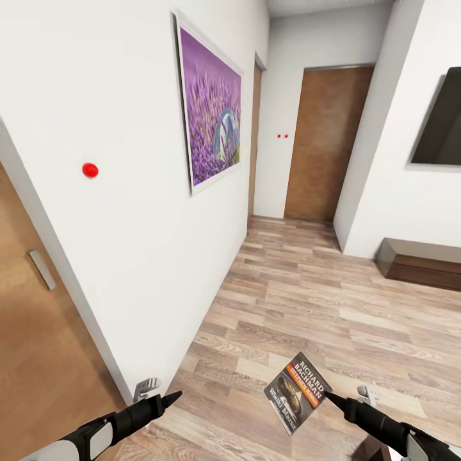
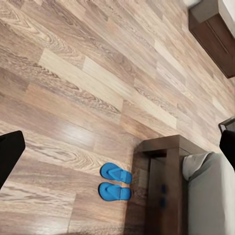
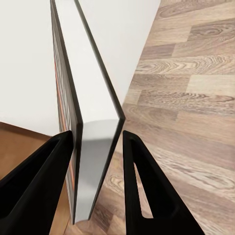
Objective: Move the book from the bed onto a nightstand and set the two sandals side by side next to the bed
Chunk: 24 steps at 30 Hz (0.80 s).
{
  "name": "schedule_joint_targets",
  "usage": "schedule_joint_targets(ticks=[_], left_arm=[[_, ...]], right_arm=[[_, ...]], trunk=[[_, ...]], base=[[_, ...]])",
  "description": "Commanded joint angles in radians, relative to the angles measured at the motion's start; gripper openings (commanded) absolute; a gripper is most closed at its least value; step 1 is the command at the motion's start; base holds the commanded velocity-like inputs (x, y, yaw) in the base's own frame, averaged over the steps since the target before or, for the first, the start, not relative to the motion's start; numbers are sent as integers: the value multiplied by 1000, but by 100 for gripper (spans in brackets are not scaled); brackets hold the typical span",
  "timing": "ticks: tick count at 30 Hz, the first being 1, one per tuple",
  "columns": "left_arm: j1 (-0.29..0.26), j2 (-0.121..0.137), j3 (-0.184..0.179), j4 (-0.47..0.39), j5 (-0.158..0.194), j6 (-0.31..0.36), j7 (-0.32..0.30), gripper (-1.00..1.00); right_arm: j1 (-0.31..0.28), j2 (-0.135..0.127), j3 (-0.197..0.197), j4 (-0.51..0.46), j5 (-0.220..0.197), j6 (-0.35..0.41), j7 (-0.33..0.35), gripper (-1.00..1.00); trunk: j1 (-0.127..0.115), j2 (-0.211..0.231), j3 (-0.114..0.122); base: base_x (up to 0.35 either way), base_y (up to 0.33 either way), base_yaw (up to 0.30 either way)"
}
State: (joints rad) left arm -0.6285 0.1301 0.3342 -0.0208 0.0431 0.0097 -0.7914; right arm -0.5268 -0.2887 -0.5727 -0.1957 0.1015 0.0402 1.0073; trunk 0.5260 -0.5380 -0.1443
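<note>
Book (image 1: 296, 392) hangs in the right claw (image 1: 328, 395), above the wood-plank floor (image 1: 301, 301), with its cover turned up to the head camera. In the right wrist view the book (image 3: 93, 132) stands edge-on between the two black fingers (image 3: 39, 181); one finger touches the cover, while the other seems to stand a little off the white page edge, so I judge the pinch to be light. The left claw (image 1: 171, 398) carries nothing. In the left wrist view its fingertips (image 2: 10, 152) lie at the two far edges of the picture, so it is spread wide.

Below it, the two blue sandals (image 2: 115, 182) lie side by side on the floor, just beside the dark corner of the bed (image 2: 166, 171). This part of the task looks done. The head camera faces a white wall with a purple picture (image 1: 211, 105) and a hallway with a brown door (image 1: 326, 141), so the robot probably needs to turn toward a nightstand.

The risk is that the thin book slips or swings out of the light pinch during a fast turn, or that the close wall at the left is hit by the left arm.
</note>
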Motion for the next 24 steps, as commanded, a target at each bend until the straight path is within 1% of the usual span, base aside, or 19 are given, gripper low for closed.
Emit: schedule_joint_targets(ticks=[1, 24], left_arm=[[0, 0, -1, 1, 4, 1, -3, 100], [4, -1, -1, 1, 4, 0, -3, 100]], right_arm=[[-1, 0, -9, -1, 10, 4, 5, -100], [-1, 0, -9, -2, 10, 4, 5, -100]], trunk=[[0, -2, 0], [0, -2, 36]], base=[[0, 0, 0], [0, 0, 0]])
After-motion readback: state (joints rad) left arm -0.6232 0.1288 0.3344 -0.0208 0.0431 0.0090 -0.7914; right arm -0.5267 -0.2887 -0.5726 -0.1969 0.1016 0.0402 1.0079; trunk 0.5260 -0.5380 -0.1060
